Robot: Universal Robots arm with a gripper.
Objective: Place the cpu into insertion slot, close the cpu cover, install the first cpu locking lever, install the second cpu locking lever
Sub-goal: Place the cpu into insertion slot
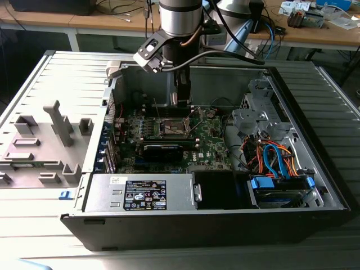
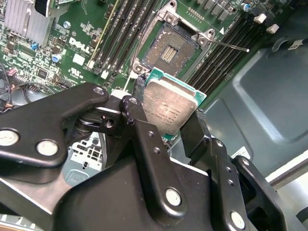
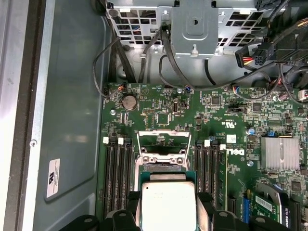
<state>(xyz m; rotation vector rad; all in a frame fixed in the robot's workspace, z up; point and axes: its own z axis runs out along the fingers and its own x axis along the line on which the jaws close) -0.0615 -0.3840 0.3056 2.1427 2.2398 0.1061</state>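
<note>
One cpu face-up in pincer

gap cpu – insertion slot: clear | flanking: memory slots, raised locking lever

Dull, scuffed silvery metal faces the cpu, held in matt black jaws; the slot has a bare silver metal rim, the board a glossy green finish, the case smooth grey sheet metal.
</note>
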